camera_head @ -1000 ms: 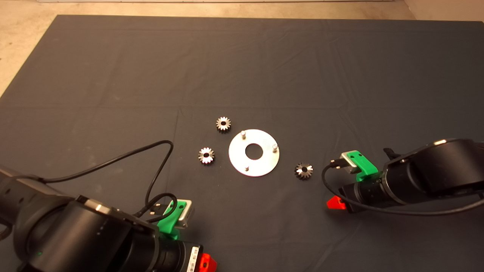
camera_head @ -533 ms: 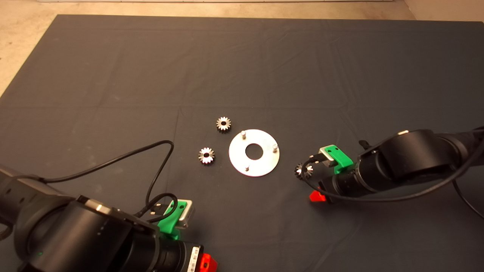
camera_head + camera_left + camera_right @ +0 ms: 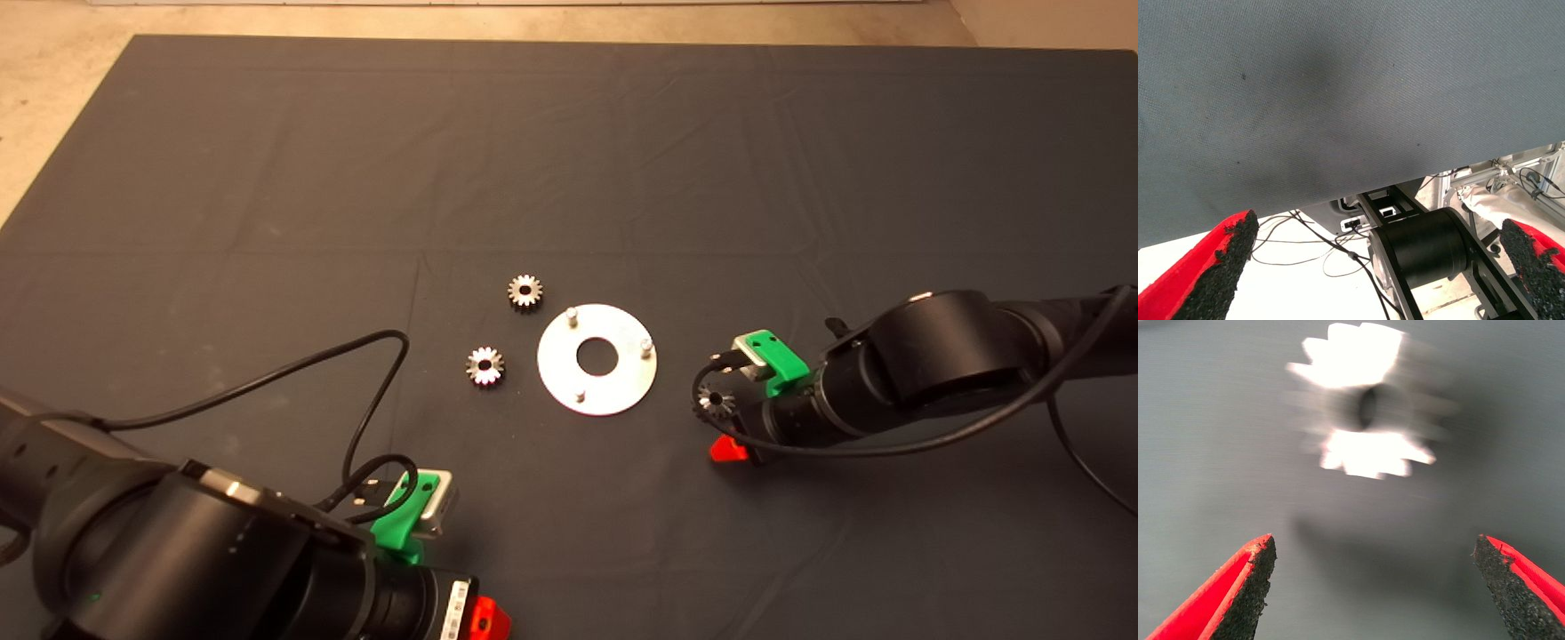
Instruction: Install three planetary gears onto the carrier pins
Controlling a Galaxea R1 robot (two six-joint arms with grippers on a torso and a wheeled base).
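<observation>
Listing the stock at this moment: three planetary gears, all loose on the surface (image 3: 267, 178), none yet on a pin. One gear (image 3: 716, 403) lay right of the disc (image 3: 569, 391), just ahead of the right pincer (image 3: 722, 425), whose red fingers (image 3: 1238, 593) stood spread wide with nothing between them; the wrist view showed the gear (image 3: 1365, 410) flat on the mat, bore upward, beyond the fingertips and not yet between the pads. Two more gears lay left of the disc, one (image 3: 485, 365) near its left edge, one (image 3: 525, 292) farther off beside the far-left pin. The carrier pins, three in number, stood upright and bare: far-left pin (image 3: 572, 314), right pin (image 3: 647, 344), near pin (image 3: 580, 394). Handling, as judged: small steel pieces, rigid, dense for their size, not fragile, smooth and likely slippery on the tooth tips; the rough black pads should help. Best hold was judged to be across the toothed rim, on opposite flanks, leaving the centre hole free for the pin. Risk noted: a low, flat part may skid or tip if pinched off-centre. Surface: dark cloth mat, creased, slightly yielding. Room: pale floor beyond the far and left edges of the mat. The left pincer (image 3: 484, 618) waited at the near-left edge, open and empty.
</observation>
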